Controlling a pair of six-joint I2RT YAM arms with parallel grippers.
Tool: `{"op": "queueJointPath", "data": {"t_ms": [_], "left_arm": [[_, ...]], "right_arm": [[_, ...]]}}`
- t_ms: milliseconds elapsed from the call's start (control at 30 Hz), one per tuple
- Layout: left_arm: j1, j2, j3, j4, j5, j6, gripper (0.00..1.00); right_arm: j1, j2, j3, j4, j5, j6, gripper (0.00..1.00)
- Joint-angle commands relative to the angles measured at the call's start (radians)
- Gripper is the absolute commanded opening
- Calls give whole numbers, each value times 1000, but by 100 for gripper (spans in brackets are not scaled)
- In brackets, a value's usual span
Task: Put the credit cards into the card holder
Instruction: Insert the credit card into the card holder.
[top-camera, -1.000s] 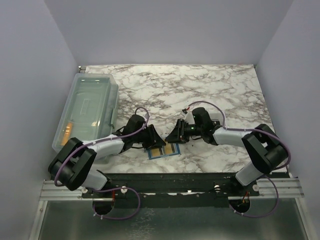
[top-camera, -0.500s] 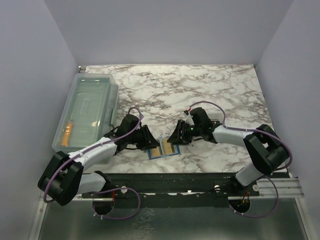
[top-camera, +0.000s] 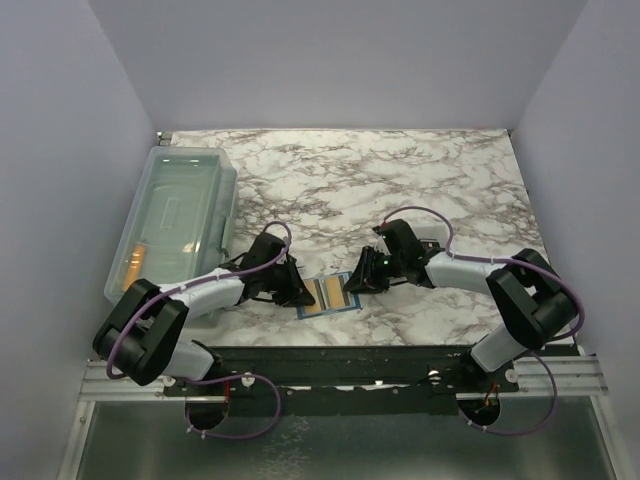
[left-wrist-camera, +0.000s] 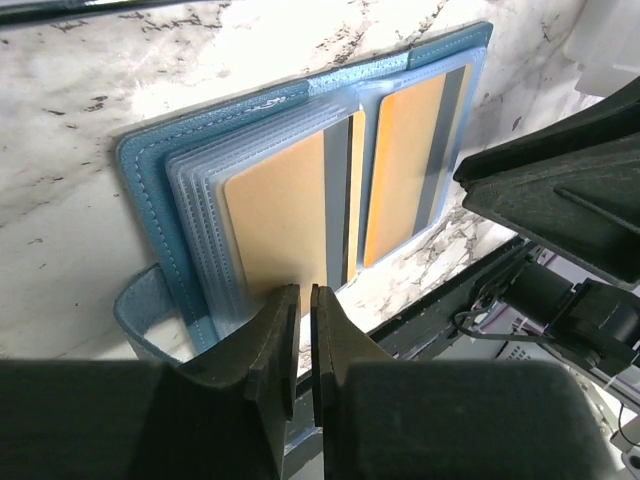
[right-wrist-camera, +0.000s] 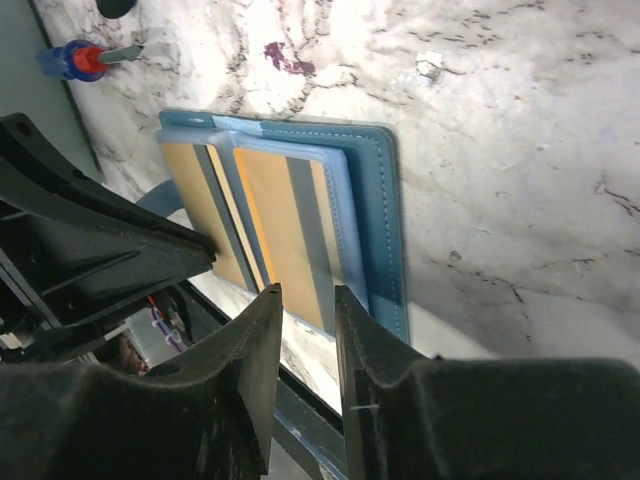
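Note:
The teal-blue card holder (top-camera: 325, 297) lies open and flat near the table's front edge, between both arms. Its leather border (left-wrist-camera: 150, 170) frames clear sleeves. One golden-orange credit card (left-wrist-camera: 285, 230) sits in the left half's sleeves, and a second credit card (left-wrist-camera: 405, 165) in the right half. My left gripper (left-wrist-camera: 303, 292) hovers at the near edge of the left card, jaws almost together with nothing between them. My right gripper (right-wrist-camera: 305, 290) stands narrowly open over the bottom edge of the right-half card (right-wrist-camera: 290, 215), empty. The snap tab (left-wrist-camera: 140, 310) curls up at the wallet's left side.
A large clear plastic bin (top-camera: 175, 215) stands at the left, with an orange item (top-camera: 133, 262) inside. The black mounting rail (top-camera: 330, 360) runs just below the wallet. The two grippers face each other closely across the wallet (right-wrist-camera: 385, 200). A small dark red stain (right-wrist-camera: 285, 55) marks the marble.
The left jaws have closed from a wider gap and the left gripper has settled at the wallet's left half. The right jaws narrowed and dipped toward the right half.

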Motion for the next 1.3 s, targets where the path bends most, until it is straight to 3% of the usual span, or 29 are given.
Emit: {"op": "queueJointPath", "data": {"t_ms": [0,167,967,1267], "left_arm": [[5,23,1,-5,-46,8,16],[7,31,-4,-5,-57,7,15],[11,67,-9,-2,-54,0,13],[14,-5,-8,-31,-78,6,14]], "right_arm": [[5,5,2,-64,48,-34,32],[5,22,4,-64,48,-40,35],[41,23,35,74,-109,-2,35],[45,52,38,176,-175,49,36]]}}
